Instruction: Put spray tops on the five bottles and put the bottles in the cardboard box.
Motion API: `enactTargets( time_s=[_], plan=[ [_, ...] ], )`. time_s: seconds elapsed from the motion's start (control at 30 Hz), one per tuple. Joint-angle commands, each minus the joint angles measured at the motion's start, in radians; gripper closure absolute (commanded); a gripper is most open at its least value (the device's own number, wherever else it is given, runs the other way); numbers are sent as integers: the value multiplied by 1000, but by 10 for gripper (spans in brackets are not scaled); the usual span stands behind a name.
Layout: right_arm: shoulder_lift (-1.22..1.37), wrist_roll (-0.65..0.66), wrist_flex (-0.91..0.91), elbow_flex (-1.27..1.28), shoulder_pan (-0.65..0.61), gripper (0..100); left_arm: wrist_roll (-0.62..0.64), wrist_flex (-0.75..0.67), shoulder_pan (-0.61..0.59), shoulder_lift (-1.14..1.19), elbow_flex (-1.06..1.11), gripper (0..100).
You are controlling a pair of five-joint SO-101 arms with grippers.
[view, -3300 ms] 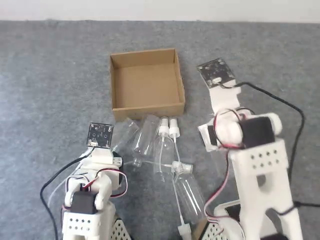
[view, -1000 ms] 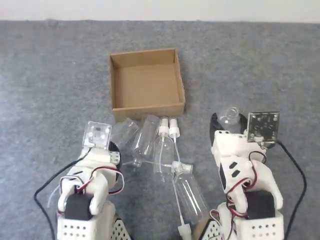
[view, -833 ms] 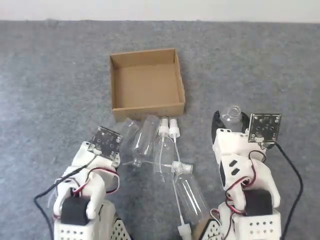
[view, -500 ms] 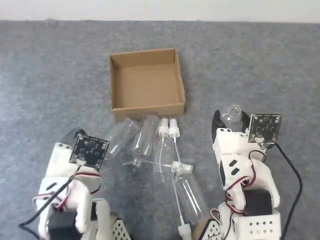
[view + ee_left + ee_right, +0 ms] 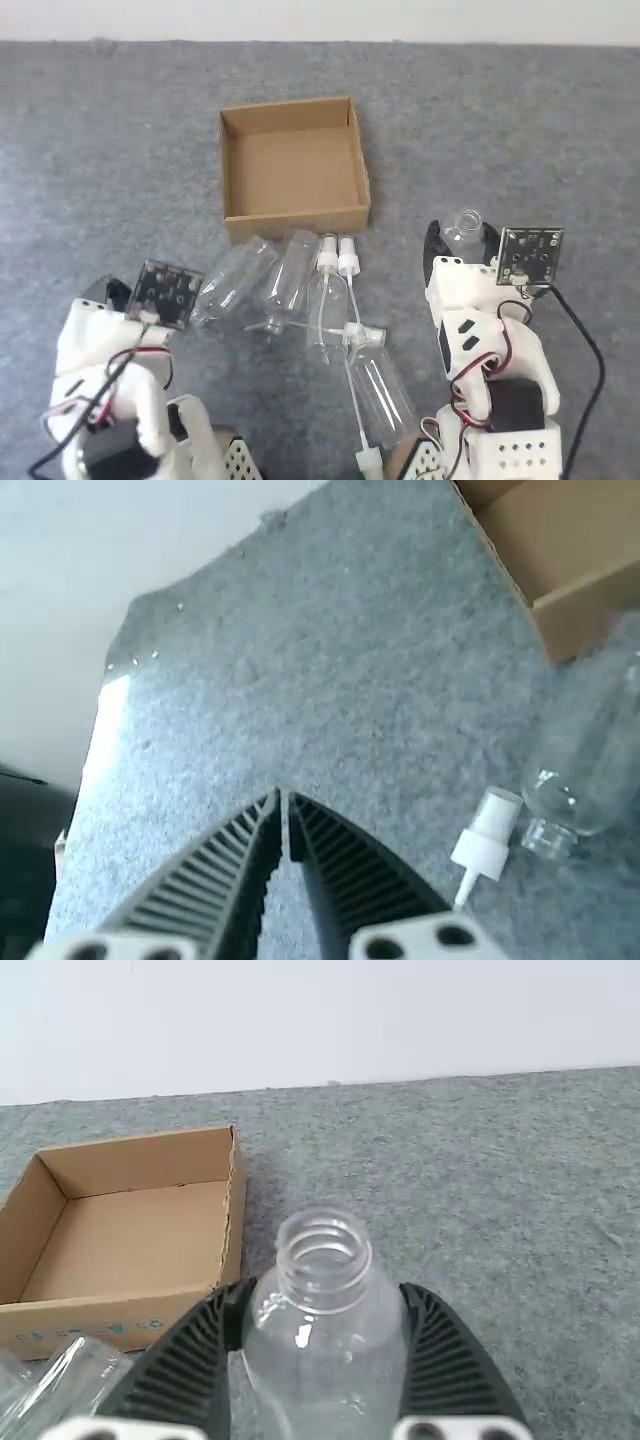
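Observation:
My right gripper [image 5: 322,1308] is shut on a clear, uncapped bottle [image 5: 320,1305], held upright with its open neck up; from above that bottle [image 5: 463,228] stands right of the box. The cardboard box [image 5: 293,165] is open with nothing inside. Several clear bottles [image 5: 290,268] lie side by side in front of it, with white spray tops [image 5: 338,262] among them. My left gripper [image 5: 282,802] hovers over bare carpet with its fingers together, holding nothing. A loose white spray top [image 5: 487,832] lies beside the neck of a lying bottle [image 5: 580,770].
Another bottle [image 5: 380,388] lies between the two arm bases, with a spray top [image 5: 368,460] at its near end. Grey carpet [image 5: 120,160] covers the table. The left arm [image 5: 110,380] sits at the near left corner.
The left arm has swung left, away from the lying bottles. The right arm, earlier stretched out beside the box, pulled back holding the bottle and has kept still since.

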Motion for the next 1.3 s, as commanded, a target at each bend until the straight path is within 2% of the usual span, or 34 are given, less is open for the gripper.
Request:
enactTargets(
  time_s=[0.0,0.17,0.4,0.73,1.27],
  plan=[
    [-8,-9,-31,3,7,971,-12,71,-5,253,-216,987],
    [-8,-9,-31,5,7,971,-72,160,-3,442,-331,985],
    [-8,-8,-31,5,7,971,-127,160,-46,548,-317,869],
    [-8,-5,-31,6,7,971,-184,150,-74,839,-341,866],
    [-8,-3,-30,8,5,970,-196,138,-55,1370,-552,866]
  ],
)
